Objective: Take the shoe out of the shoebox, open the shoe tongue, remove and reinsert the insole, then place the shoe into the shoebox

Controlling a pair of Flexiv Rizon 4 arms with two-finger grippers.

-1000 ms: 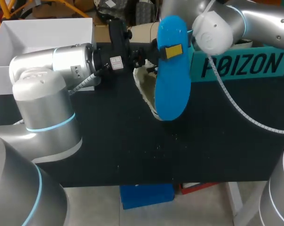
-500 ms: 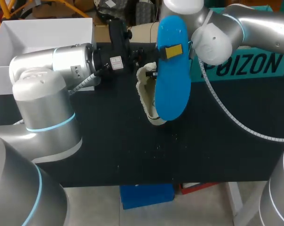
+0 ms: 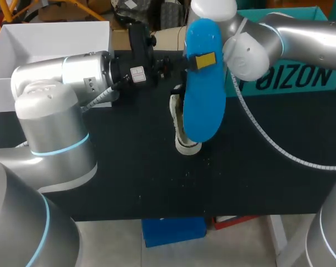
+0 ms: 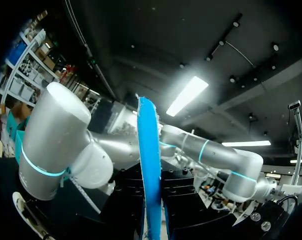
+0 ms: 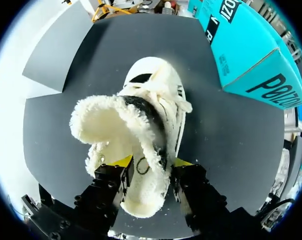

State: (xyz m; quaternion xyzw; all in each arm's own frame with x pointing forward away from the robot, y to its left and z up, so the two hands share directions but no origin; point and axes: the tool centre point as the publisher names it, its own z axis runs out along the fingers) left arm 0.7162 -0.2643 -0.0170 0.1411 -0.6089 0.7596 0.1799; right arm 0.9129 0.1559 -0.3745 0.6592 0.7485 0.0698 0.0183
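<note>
The left gripper (image 3: 204,60) is clamped on the blue insole (image 3: 202,111), holding it upright over the middle of the black table (image 3: 123,172). Beneath it, the right gripper (image 5: 150,163) pinches the fleece-lined white shoe (image 5: 152,95) at its heel from both sides. The teal shoebox (image 3: 290,83) stands apart at the far right.

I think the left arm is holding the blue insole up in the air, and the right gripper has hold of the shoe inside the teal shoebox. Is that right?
Not quite. The white fleece-lined shoe is outside the teal shoebox, over the black table, as the right wrist view shows. The right gripper does grip its heel, and the left gripper does hold the blue insole up.
</note>
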